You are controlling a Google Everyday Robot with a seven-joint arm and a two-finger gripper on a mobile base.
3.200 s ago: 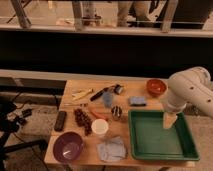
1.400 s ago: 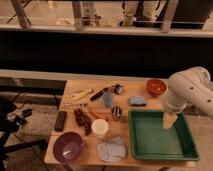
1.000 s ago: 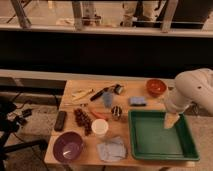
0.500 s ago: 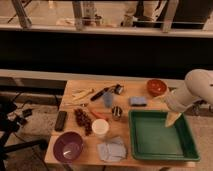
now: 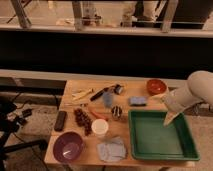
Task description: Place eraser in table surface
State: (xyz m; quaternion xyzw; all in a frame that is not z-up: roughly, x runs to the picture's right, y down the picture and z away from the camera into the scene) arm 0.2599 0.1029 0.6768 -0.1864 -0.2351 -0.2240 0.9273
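The eraser (image 5: 60, 120), a flat black elongated block, lies on the table surface (image 5: 134, 90) near its left edge, above the purple bowl (image 5: 68, 147). My gripper (image 5: 169, 118) hangs at the right, pointing down over the upper right part of the green tray (image 5: 152, 139), far from the eraser. It is open and I see nothing held in it. The white arm reaches in from the right edge of the view.
The tabletop holds a white cup (image 5: 100, 128), a dark red cluster (image 5: 82, 120), a blue-grey pad (image 5: 137, 101), a folded cloth (image 5: 112, 149), a red bowl (image 5: 156, 86) and several small items. Black equipment (image 5: 10, 125) stands left of the table. A dark wall runs behind.
The arm has drawn back to the right, so less of it shows. The gripper stays over the tray's upper right. The eraser has not moved.
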